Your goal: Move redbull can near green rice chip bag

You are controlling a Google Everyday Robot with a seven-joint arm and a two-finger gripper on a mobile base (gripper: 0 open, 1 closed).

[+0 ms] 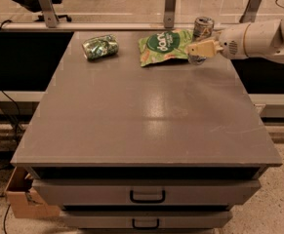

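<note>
Far right, the gripper (193,48) covers the redbull can's (203,25) lower half beside the green rice chip bag (163,46); grip unclear.

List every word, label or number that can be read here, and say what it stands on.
"dang": white lettering on the dark round logo of the green rice chip bag, as far as it can be read.
redbull can, just behind the gripper at the table's far right: print too blurred to read.
green patterned can: nothing readable.
</note>
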